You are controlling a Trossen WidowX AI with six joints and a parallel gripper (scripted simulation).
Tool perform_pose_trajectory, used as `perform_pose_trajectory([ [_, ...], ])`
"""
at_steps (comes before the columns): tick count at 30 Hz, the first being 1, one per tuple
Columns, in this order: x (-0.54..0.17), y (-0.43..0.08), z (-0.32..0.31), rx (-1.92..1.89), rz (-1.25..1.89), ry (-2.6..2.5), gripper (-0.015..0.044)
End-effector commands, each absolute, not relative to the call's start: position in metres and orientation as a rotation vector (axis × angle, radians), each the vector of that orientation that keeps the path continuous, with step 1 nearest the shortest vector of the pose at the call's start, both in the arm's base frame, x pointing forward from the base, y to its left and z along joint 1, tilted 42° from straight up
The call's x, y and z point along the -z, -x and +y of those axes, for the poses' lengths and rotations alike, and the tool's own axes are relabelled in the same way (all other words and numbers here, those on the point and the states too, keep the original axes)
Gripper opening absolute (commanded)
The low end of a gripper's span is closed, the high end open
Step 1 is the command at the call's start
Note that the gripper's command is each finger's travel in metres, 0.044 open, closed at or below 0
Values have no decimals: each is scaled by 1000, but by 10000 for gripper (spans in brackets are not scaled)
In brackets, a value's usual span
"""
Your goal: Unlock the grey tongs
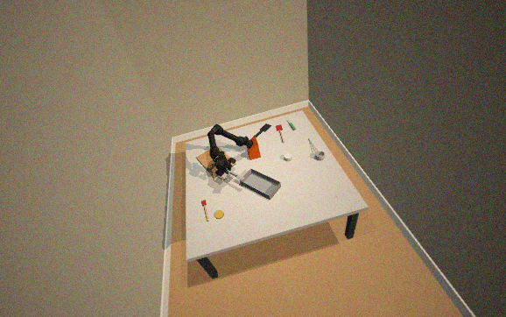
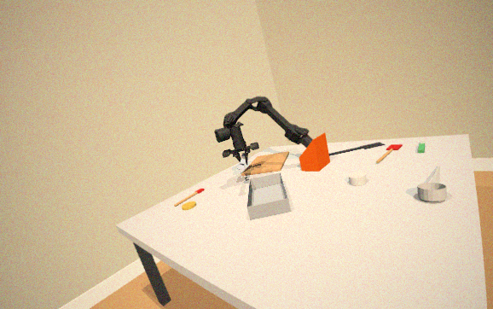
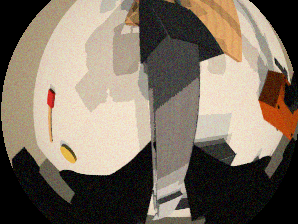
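Observation:
The grey tongs (image 1: 235, 176) (image 3: 172, 110) are between the fingers of my gripper (image 1: 225, 172) (image 2: 243, 162) (image 3: 167, 141), which is shut on them. In the wrist view they run lengthwise through the middle, with a dark end at the top. In the top view they stick out toward the tin. Their tilt and the lock are too small to tell. The gripper is over the front edge area of the wooden board (image 1: 204, 158) (image 2: 275, 161) (image 3: 228, 31), partly hiding it in the top view. The roasting tin (image 1: 270, 193) (image 2: 269, 210) stands beside the board.
An orange block (image 1: 254, 150) (image 2: 315, 154) (image 3: 282, 117) stands near the arm's base. A red-tipped spatula (image 1: 205, 211) (image 2: 189, 197) (image 3: 50, 117) and a yellow disc (image 1: 219, 214) (image 2: 188, 206) (image 3: 68, 153) lie to one side. A white cup (image 1: 287, 158) (image 2: 357, 179) and a metal pot (image 1: 319, 156) (image 2: 432, 193) stand farther right.

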State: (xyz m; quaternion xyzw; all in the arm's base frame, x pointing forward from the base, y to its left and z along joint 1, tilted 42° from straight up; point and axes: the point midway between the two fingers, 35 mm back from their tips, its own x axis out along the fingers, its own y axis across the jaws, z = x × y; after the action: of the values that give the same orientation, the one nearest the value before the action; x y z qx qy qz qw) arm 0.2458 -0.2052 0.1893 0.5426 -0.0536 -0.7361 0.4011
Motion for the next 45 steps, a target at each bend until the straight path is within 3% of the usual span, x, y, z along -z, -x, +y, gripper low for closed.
perform_pose_trajectory([
  [1, -197, -238, -208, 1873, -286, -1464, -150],
  [16, -213, -214, -217, 1870, -868, -1795, -150],
  [25, -213, -207, -222, 1890, -835, -1787, -150],
  [45, -221, -136, -259, 1987, -557, -1738, -150],
])
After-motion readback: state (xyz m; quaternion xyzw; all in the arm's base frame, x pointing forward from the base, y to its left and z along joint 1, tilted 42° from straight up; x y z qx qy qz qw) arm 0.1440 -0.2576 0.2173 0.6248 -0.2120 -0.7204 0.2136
